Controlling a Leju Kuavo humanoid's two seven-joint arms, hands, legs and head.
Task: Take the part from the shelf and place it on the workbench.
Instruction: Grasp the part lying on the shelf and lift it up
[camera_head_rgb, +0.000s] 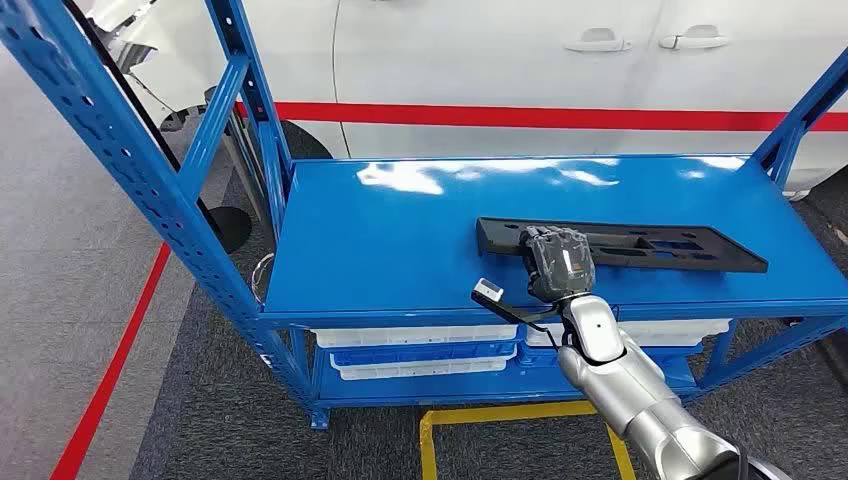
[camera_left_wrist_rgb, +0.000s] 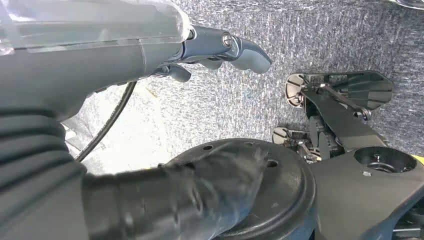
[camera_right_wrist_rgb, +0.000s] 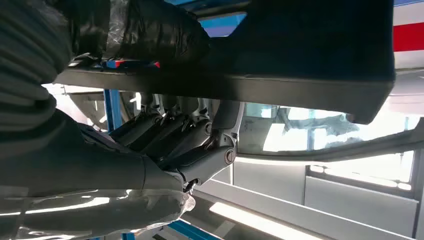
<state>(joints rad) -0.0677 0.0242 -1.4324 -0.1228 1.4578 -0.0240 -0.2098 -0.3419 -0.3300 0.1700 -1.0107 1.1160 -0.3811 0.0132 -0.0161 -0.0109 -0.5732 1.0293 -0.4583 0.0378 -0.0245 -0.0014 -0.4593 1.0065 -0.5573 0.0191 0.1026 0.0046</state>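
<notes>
White car (camera_head_rgb: 480, 60) with a red stripe right behind the blue shelf (camera_head_rgb: 400, 240), glossy top catching glare. White bins (camera_head_rgb: 415, 350) tucked on the lower level, yellow floor tape (camera_head_rgb: 500, 415) in front. Long black part (camera_head_rgb: 640, 245) held up just above the shelf top, toward the right side. Right robot hand (camera_head_rgb: 558, 262) reaching in over the part's left end, fingers (camera_right_wrist_rgb: 165, 132) wrapped under its edge, grasping it. Left robot hand (camera_left_wrist_rgb: 220, 50) hanging over grey carpet, fingers loose, nothing in it.

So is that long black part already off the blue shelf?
Yes, the long black part is just off the blue shelf, with the right hand closed around its near edge.
</notes>
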